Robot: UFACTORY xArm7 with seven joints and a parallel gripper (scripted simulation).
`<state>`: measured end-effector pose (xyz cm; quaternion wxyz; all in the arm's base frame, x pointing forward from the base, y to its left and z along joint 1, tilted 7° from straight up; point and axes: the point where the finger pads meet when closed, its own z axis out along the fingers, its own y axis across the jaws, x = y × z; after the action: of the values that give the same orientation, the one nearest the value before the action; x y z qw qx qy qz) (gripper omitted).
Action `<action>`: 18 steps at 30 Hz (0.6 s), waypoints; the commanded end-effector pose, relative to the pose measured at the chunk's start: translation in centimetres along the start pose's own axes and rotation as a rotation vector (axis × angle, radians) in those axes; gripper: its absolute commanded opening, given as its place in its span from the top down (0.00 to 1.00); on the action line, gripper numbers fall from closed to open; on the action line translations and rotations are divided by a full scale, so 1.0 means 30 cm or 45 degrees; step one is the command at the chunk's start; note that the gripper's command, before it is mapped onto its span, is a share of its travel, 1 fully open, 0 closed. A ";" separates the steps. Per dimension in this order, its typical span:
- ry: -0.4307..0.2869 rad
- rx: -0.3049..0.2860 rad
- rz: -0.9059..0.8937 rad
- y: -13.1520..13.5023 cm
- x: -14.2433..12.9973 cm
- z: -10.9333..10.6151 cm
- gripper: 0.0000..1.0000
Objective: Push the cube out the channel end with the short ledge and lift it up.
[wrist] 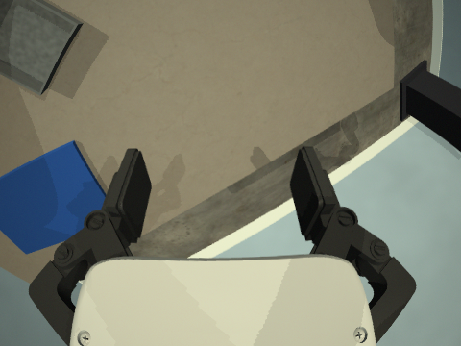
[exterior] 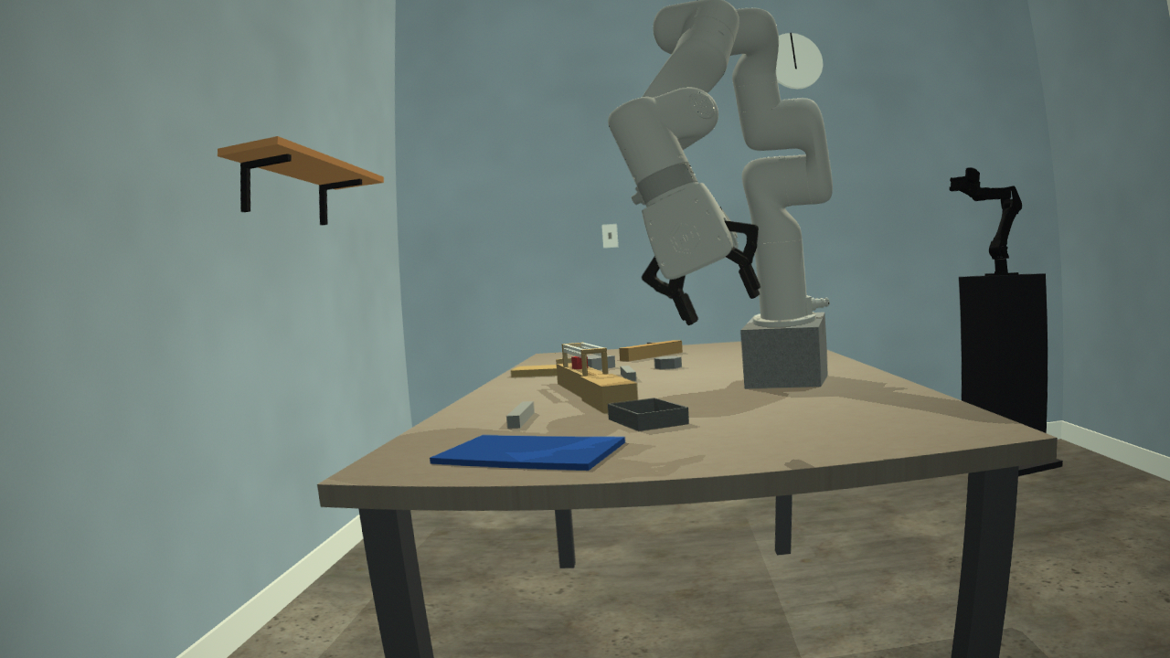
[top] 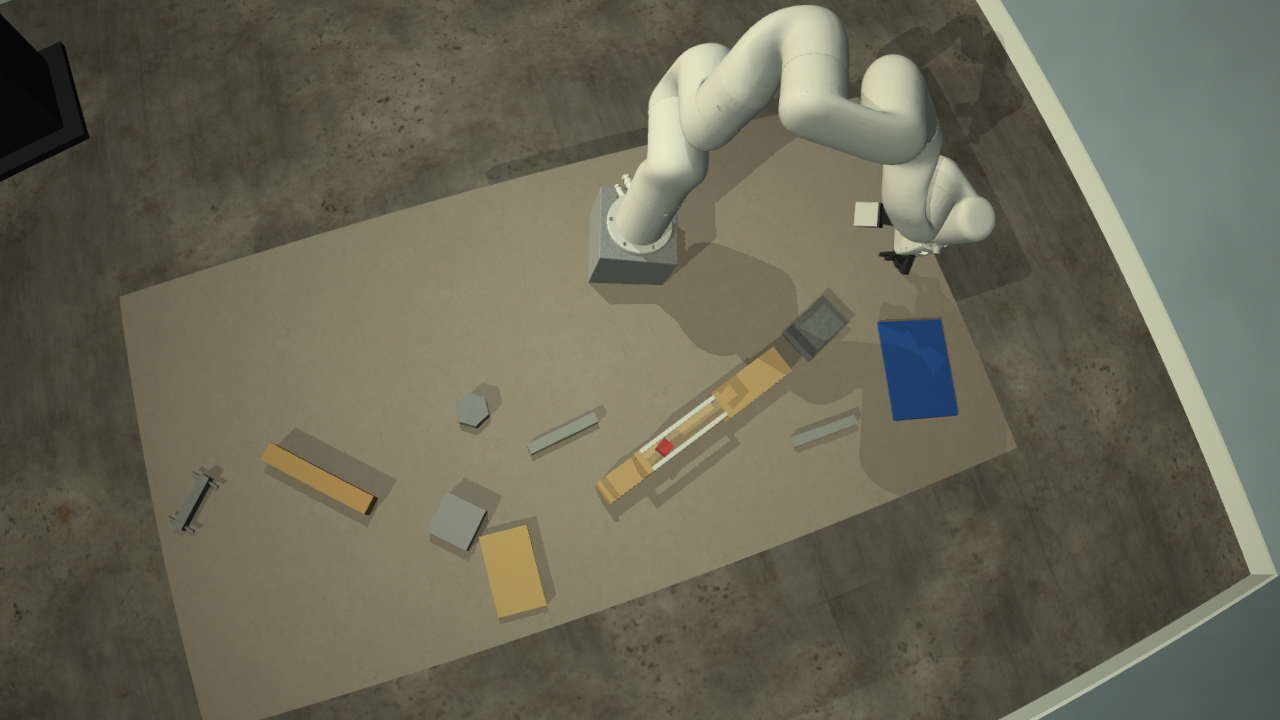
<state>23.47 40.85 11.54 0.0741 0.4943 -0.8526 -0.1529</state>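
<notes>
A small red cube (top: 664, 445) sits inside the tan channel (top: 693, 425), between its white rails, nearer the lower-left end. The cube also shows in the exterior view (exterior: 577, 360), under the channel's frame (exterior: 585, 357). The lower-left end has a short tan ledge (top: 617, 483). The upper-right end has a longer tan stretch that meets a grey open box (top: 816, 326). My gripper (top: 899, 259) (exterior: 719, 302) is open and empty, high above the table's right part, far from the channel. In the wrist view the fingers stand wide with nothing between them.
A blue flat pad (top: 916, 368) lies right of the box. Two grey bars (top: 562, 432) (top: 824, 428) lie beside the channel. A long tan bar (top: 317, 478), tan plate (top: 512, 570), grey block (top: 457, 521), hexagon (top: 472, 409) and small grey rack (top: 194, 501) lie left.
</notes>
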 end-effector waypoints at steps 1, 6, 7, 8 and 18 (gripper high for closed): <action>-0.005 0.001 -0.002 0.001 -0.005 -0.005 0.00; -0.005 0.001 -0.002 0.001 -0.005 -0.005 0.00; -0.005 0.001 -0.002 0.001 -0.005 -0.005 0.00; -0.005 0.001 -0.002 0.001 -0.005 -0.005 0.00; -0.006 0.001 -0.002 0.000 -0.005 -0.006 1.00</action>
<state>23.47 40.85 11.54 0.0740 0.4943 -0.8526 -0.1529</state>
